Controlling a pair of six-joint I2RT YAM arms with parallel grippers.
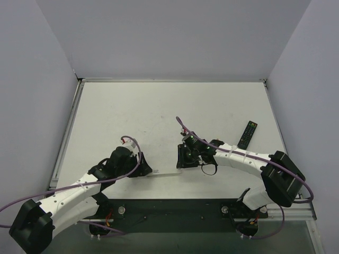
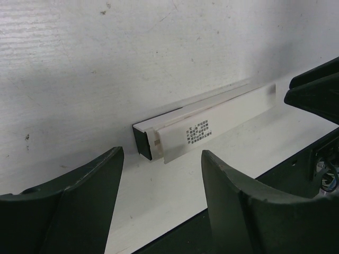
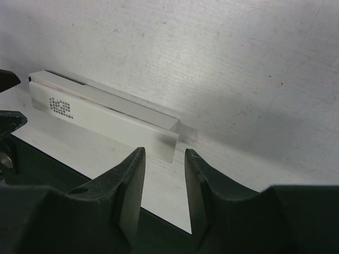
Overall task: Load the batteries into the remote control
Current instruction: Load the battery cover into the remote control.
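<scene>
The white remote control (image 1: 164,173) lies flat along the table's front edge, between my two grippers. In the left wrist view the remote control (image 2: 212,124) shows a dark end face and a dotted dark patch on its top panel. My left gripper (image 2: 161,159) is open just short of that end, with nothing between its fingers. My right gripper (image 3: 164,156) is open with a narrower gap, just short of the other end of the remote control (image 3: 100,114), not touching it. From above, the left gripper (image 1: 145,170) and right gripper (image 1: 183,159) flank the bar. The batteries are out of view.
A black remote with coloured buttons (image 1: 247,134) lies at the right of the white table (image 1: 159,111). The dark front rail (image 1: 175,209) runs just below the white remote. Grey walls enclose the table on three sides.
</scene>
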